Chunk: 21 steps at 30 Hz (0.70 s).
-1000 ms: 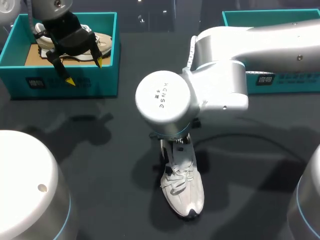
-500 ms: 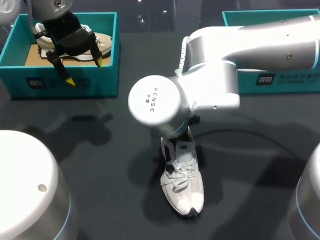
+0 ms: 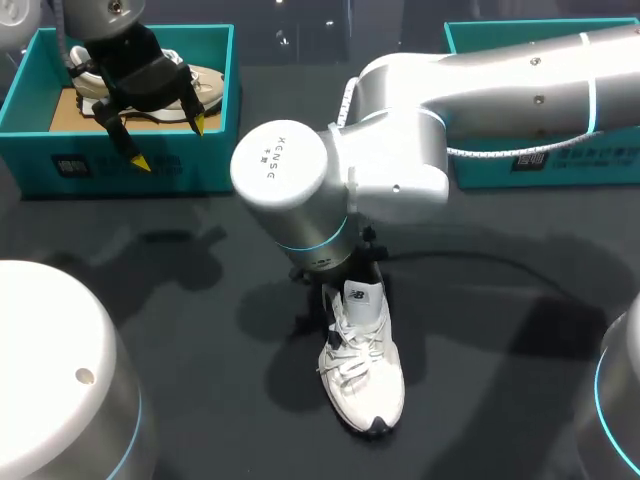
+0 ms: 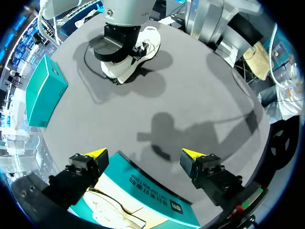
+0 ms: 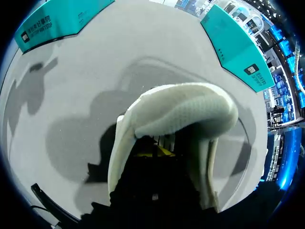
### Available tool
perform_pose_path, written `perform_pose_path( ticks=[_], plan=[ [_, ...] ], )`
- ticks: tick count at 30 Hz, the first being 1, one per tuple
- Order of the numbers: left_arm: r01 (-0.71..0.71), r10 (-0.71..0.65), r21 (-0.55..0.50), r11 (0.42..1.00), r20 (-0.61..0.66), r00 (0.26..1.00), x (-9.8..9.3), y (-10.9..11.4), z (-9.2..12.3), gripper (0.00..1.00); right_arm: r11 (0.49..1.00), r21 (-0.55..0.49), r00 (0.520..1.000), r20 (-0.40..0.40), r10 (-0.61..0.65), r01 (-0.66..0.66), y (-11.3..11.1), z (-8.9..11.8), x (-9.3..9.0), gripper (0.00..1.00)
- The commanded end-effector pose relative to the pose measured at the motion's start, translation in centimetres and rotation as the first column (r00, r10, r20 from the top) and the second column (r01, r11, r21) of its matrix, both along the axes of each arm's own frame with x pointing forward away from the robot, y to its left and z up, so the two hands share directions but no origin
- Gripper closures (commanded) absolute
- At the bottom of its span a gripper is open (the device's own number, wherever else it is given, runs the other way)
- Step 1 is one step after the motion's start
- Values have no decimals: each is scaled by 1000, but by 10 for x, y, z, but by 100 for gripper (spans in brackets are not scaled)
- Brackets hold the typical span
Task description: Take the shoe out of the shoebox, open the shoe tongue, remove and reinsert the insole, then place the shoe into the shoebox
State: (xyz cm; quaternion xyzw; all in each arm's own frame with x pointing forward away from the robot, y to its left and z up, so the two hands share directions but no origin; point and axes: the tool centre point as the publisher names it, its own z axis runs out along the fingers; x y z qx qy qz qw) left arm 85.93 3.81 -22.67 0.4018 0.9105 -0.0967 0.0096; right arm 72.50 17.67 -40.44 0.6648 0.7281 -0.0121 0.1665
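Dark worktop (image 3: 200, 300) carries a white sneaker (image 3: 365, 375), right pincer (image 5: 155, 151) buried in its opening, grip unreadable; left pincer (image 4: 144, 153) hangs spread above the teal shoebox (image 3: 205, 165).

Shoe (image 3: 365, 375), lower centre: white w/ white laces, dark toe tip. Shoebox (image 3: 180, 170), upper left: teal; 2nd shoe (image 3: 205, 88) in it beige/cream. Box (image 3: 580, 170), upper right: teal. Worktop (image 3: 180, 300) dark grey. Left tool (image 3: 169, 142) black, yellow tips. Right arm (image 3: 400, 160) silver-white.

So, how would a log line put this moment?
left fingers: open, empty, above shoebox with beige shoe | right arm: end down inside white shoe | white shoe: upright on table
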Motion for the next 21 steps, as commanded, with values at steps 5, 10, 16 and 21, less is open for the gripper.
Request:
perform_pose_path(
  ticks=[5,10,16,21],
  plan=[
    [1,-1,3,1000,1,1000,0,0,0,0,997,-21,995,61,-79,80,-9,18,-24,100],
    [1,-1,3,1000,1,1000,0,0,0,0,991,-46,977,175,-119,129,-9,35,-25,100],
    [1,-1,3,1000,1,1000,0,0,0,0,979,-125,966,223,-133,164,-6,39,-16,100],
    [1,-1,3,1000,1,1000,0,0,0,0,961,-197,967,206,-152,193,-7,29,-5,100]
  ],
)
